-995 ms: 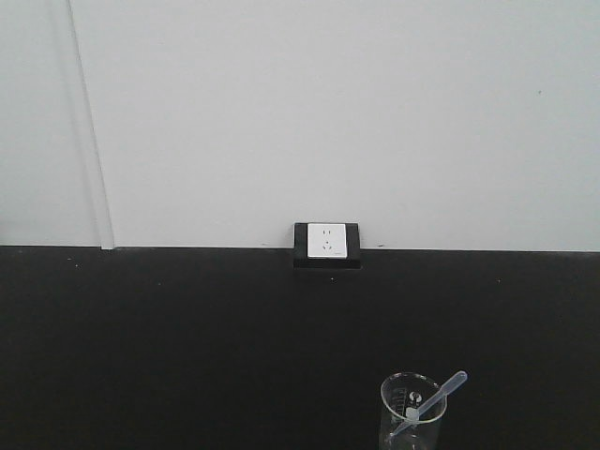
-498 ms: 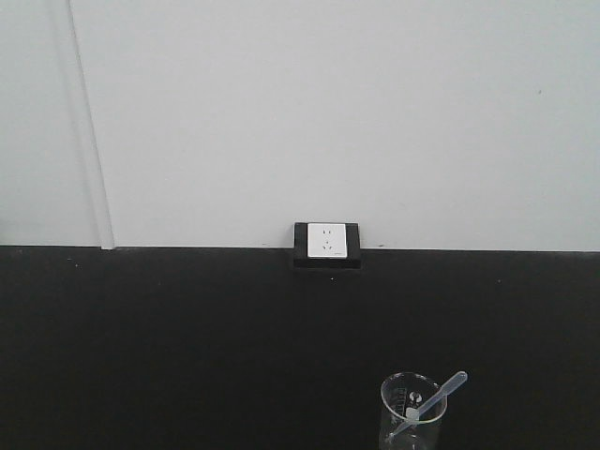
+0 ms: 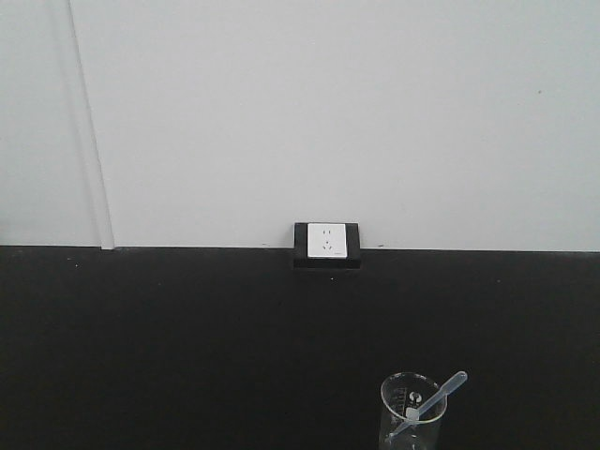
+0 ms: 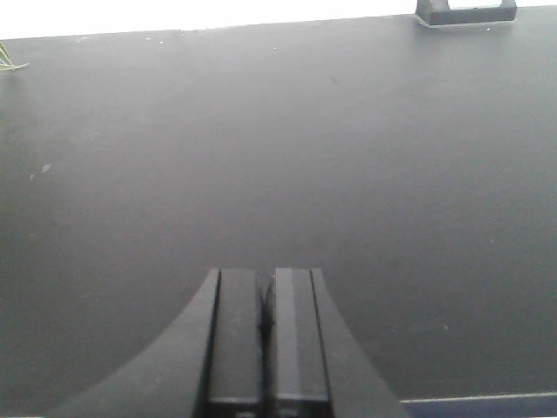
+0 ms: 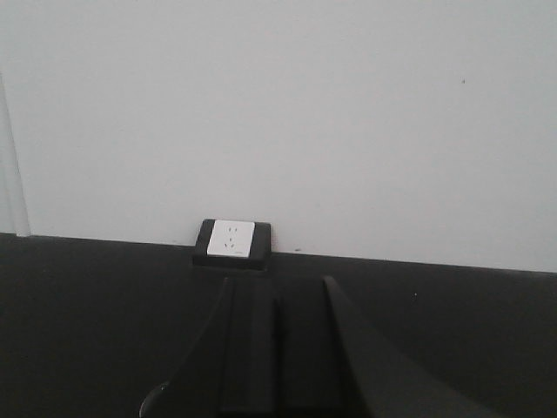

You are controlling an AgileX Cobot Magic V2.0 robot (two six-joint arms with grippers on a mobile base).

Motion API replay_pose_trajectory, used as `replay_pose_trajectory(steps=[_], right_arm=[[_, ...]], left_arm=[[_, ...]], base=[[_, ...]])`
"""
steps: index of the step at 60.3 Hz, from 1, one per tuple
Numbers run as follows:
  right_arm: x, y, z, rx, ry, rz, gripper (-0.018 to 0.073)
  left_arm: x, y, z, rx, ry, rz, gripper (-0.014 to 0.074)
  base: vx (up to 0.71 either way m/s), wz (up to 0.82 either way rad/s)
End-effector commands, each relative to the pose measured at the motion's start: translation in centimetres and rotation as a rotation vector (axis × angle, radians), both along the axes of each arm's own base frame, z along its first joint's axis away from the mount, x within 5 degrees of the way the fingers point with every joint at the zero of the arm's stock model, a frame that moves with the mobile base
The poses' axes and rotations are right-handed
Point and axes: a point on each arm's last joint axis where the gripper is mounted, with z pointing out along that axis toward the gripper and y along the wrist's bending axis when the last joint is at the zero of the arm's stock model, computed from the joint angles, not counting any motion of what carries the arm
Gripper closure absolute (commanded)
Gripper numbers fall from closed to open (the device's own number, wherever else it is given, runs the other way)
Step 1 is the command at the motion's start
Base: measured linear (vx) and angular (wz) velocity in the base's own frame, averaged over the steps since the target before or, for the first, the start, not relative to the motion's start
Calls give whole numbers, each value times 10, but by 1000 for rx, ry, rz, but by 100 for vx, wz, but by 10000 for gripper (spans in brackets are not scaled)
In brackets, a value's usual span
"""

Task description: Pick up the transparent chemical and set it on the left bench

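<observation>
My right gripper [image 5: 277, 366] pressed together, empty; left gripper [image 4: 265, 348] likewise. Pipette [image 3: 439, 396] leans in beaker [image 3: 410, 419], low-left of right gripper. Spread first, pinch stem gently, lift straight.

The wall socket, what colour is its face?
White, in a black surround; the wall socket shows best in the front-facing view.

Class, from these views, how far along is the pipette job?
Done: nothing; the pipette leans in the glass beaker, untouched. In hand: nothing; the left gripper and right gripper both show fingers shut and empty. Left: grasp the pipette, lift it out, place it on the left bench, not in view.
</observation>
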Motion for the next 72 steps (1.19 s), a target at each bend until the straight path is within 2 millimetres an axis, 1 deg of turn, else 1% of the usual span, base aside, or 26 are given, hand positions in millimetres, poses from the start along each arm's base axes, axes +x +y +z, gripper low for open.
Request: replay_pose_trajectory(steps=[1, 6, 10, 17, 24, 28, 29, 31, 32, 33, 34, 38, 41, 44, 47, 50, 56, 57, 61, 64, 72], right_arm=[[11, 1, 14, 10, -54, -8, 562], [20, 2, 9, 13, -13, -8, 550], [27, 3, 5, 17, 19, -8, 521], [36, 4, 0, 15, 58, -8, 433], [43, 5, -4, 11, 87, -8, 280], [46, 5, -6, 15, 97, -9, 152], [47, 5, -7, 19, 99, -9, 139], [48, 5, -7, 40, 105, -10, 76], [50, 6, -8, 68, 111, -11, 42], [51, 6, -8, 90, 117, -12, 32], [52, 6, -9, 131, 127, -14, 1], [56, 7, -12, 257, 161, -21, -60], [64, 8, -18, 320, 202, -29, -73], [70, 8, -22, 341, 227, -37, -71], [82, 10, -27, 358, 269, -47, -60], [98, 12, -32, 370, 311, -59, -40], [124, 15, -34, 377, 358, -70, -8], [131, 16, -37, 380, 377, -75, -4], [151, 19, -38, 395, 414, -81, 7], [164, 21, -42, 407, 445, -87, 11], [199, 27, -59, 428, 552, -102, 11]], left_arm=[[-1, 0, 3, -14, -81, -1, 600], [-1, 0, 3, -14, -81, -1, 600], [-1, 0, 3, -14, -81, -1, 600], [-1, 0, 3, -14, -81, -1, 600], [-1, 0, 3, -14, -81, -1, 600], [-1, 0, 3, -14, -81, -1, 600], [-1, 0, 3, -14, -81, -1, 600], [-1, 0, 3, -14, -81, -1, 600], [-1, 0, 3, -14, -81, -1, 600], [-1, 0, 3, -14, -81, -1, 600], [-1, 0, 3, -14, -81, -1, 600], [-1, 0, 3, -14, -81, -1, 600], [-1, 0, 3, -14, -81, -1, 600], [-1, 0, 3, -14, -81, -1, 600], [-1, 0, 3, -14, -81, -1, 600], [-1, 0, 3, -14, -81, -1, 600], [-1, 0, 3, -14, -81, -1, 600], [-1, 0, 3, -14, -81, -1, 600], [-1, 0, 3, -14, -81, -1, 600], [-1, 0, 3, -14, -81, -1, 600], [-1, 0, 3, -14, -81, -1, 600]], base=[[0, 0], [0, 0], [0, 0], [0, 0], [0, 0], [0, 0], [0, 0], [0, 0], [0, 0], [0, 0], [0, 0], [0, 0], [0, 0], [0, 0], [0, 0], [0, 0], [0, 0], [0, 0], [0, 0], [0, 0], [0, 0]])
